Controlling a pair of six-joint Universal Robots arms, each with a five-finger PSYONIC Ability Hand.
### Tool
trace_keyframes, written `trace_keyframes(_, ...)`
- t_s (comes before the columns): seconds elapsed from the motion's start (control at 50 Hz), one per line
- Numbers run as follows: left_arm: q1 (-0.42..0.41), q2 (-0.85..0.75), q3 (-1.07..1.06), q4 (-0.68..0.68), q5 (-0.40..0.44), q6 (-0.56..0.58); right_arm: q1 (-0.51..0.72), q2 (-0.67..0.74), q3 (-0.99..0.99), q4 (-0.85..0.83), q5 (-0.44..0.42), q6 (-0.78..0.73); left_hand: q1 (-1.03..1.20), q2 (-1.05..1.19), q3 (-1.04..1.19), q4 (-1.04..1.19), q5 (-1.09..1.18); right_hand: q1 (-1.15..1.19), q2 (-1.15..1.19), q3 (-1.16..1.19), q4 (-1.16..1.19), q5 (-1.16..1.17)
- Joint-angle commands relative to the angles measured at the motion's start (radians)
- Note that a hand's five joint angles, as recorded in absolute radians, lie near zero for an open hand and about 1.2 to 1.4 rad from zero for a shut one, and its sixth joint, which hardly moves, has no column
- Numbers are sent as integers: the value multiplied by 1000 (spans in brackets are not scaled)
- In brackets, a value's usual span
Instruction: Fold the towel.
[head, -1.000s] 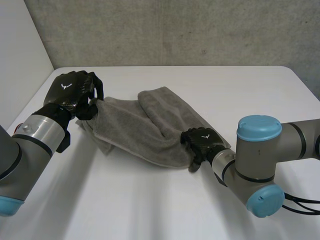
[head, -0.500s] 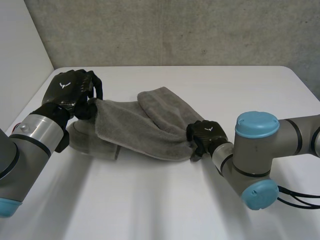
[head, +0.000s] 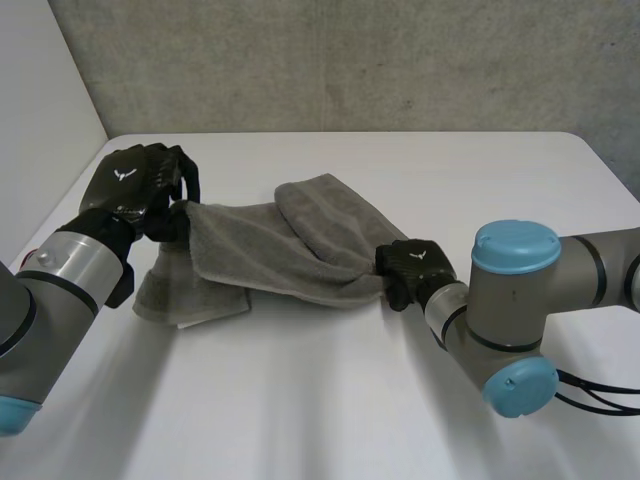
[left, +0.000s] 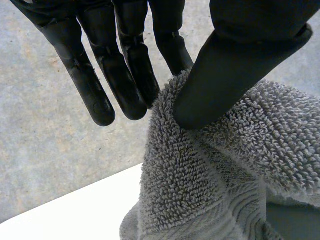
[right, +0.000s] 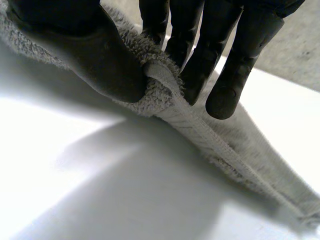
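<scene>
A grey towel (head: 270, 245) hangs stretched between my two hands above the white table (head: 330, 400), its left part drooping down to the tabletop. My left hand (head: 140, 185) holds the towel's left corner raised; in the left wrist view the thumb (left: 235, 70) pinches the towel (left: 210, 170) against the fingers (left: 125, 75). My right hand (head: 412, 268) grips the towel's right corner low over the table; in the right wrist view the thumb (right: 95, 55) and fingers (right: 200, 65) pinch the hemmed edge of the towel (right: 170, 95).
A grey concrete wall (head: 350, 60) runs behind the table. A white panel (head: 35, 110) stands at the far left. My right arm's elbow (head: 515, 310) lies over the table at the right.
My right hand has shut on the towel's right corner and lifted it slightly. My left hand has hardly moved, and the towel's left part still droops onto the table.
</scene>
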Motion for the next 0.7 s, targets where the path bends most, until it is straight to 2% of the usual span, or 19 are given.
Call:
trace_keyframes(0.02,11,0,-3,-2,0,0,-37,-122,17,-3,-2,26,169,158,159,159,168,64,69,72,60,58)
trace_keyframes(0.06,11,0,-7,0,0,0,-55,-163,23,-3,-3,33,169,158,159,159,168,64,69,72,60,58)
trace_keyframes(0.16,-2,0,-15,-2,2,-3,-98,-370,64,-3,-46,38,169,158,159,159,168,64,69,72,60,58)
trace_keyframes(0.3,-13,3,-35,-2,5,-3,-100,-474,75,20,-75,27,163,152,153,153,162,64,69,72,60,58)
trace_keyframes(0.4,-45,0,-38,-2,6,-15,-103,-582,68,102,-81,7,160,149,150,150,159,64,69,72,60,58)
trace_keyframes(0.46,-65,0,-36,-5,11,-41,-103,-649,49,165,-83,-54,158,146,147,147,156,64,69,72,60,58)
trace_keyframes(0.5,-73,0,-36,-12,11,-57,-98,-729,19,218,-77,-167,158,146,147,147,156,64,69,72,60,58)
trace_keyframes(0.52,-81,0,-35,-27,12,-69,-98,-729,18,218,-77,-168,160,149,150,150,159,64,69,72,60,58)
trace_keyframes(0.58,-88,0,-29,-49,12,-77,-95,-798,3,287,-68,-328,160,149,150,150,159,64,69,72,60,58)
trace_keyframes(0.6,-94,-2,-20,-76,14,-78,-100,-804,-6,321,-62,-399,163,152,153,153,162,64,69,72,60,58)
trace_keyframes(0.7,-91,-39,25,-161,14,-71,-97,-752,-20,445,-42,-528,166,155,156,156,165,64,69,72,60,58)
